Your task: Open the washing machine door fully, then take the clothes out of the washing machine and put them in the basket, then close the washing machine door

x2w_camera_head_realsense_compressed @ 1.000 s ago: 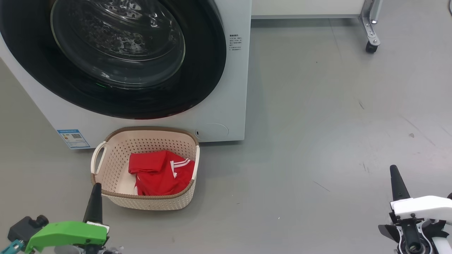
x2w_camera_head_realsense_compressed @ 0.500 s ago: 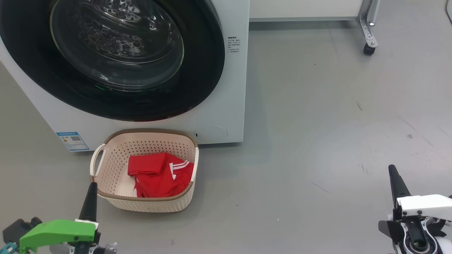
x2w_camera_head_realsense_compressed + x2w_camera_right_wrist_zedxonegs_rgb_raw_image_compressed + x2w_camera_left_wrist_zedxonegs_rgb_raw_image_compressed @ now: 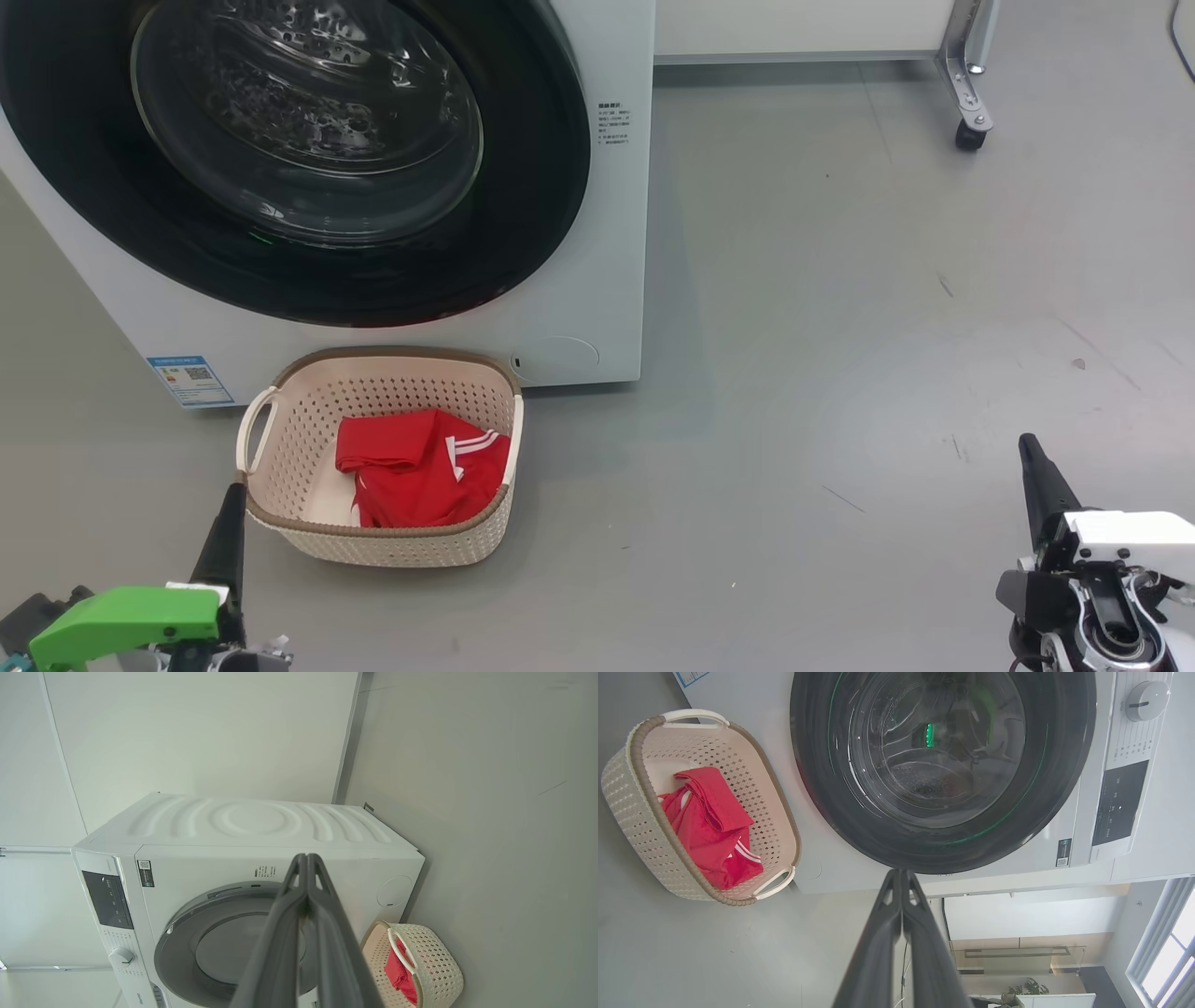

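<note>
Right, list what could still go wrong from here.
1. The round glass door with its glossy black rim looks shut, but whether it has latched cannot be told; it might swing open.
2. The shut left jaws point at the near corner of the cream perforated plastic basket holding the red striped garment; moving forward could tip it.

Ahead of our left gripper [image 3: 231, 495], the washing machine door [image 3: 308, 140] runs off the head view's top and left edges. The near wall of the basket [image 3: 392, 546], just beyond that gripper's tip, hides the lower clothes [image 3: 420, 467]. We cannot read the blue sticker [image 3: 189, 380].
</note>
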Controlling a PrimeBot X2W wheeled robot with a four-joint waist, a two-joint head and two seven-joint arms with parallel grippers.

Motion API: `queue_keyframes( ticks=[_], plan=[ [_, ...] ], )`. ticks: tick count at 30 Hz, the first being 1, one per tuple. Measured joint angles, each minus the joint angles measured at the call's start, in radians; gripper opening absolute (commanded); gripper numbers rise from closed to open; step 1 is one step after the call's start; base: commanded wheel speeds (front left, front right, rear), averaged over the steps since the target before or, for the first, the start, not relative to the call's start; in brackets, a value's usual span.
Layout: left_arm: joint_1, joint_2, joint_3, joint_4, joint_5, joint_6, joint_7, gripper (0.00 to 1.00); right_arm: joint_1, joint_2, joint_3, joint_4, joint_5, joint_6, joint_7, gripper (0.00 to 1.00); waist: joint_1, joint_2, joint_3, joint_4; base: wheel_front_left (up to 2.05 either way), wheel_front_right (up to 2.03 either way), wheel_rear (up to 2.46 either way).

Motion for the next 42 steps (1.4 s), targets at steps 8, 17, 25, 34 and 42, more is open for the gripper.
queue_keyframes(
  ticks=[8,17,25,34,42],
  plan=[
    [-0.004,0.002,0.011,0.009,-0.052,-0.003,0.016,0.00,-0.009,0.006,-0.009,0.009,0.048,0.003,0.015,0.00,0.0000,0.0000,-0.002,-0.001,0.00,0.00,0.00],
    [-0.011,0.002,0.012,0.011,-0.052,-0.003,0.017,0.00,-0.009,0.006,-0.010,0.011,0.048,0.003,0.016,0.00,0.0000,0.0000,-0.002,-0.001,0.00,0.00,0.00],
    [-0.011,0.002,0.013,0.013,-0.052,-0.003,0.017,0.00,-0.009,0.006,-0.010,0.012,0.048,0.003,0.016,0.00,0.0000,0.0000,-0.003,-0.001,0.00,0.00,0.00],
    [-0.011,0.002,0.014,0.014,-0.052,-0.003,0.017,0.00,-0.009,0.007,-0.011,0.014,0.048,0.003,0.016,0.00,0.0000,0.0000,-0.003,-0.001,0.00,0.00,0.00],
    [-0.012,0.002,0.015,0.014,-0.052,-0.003,0.017,0.00,-0.010,0.007,-0.011,0.015,0.048,0.003,0.017,0.00,0.0000,0.0000,-0.003,-0.001,0.00,0.00,0.00]
  ],
)
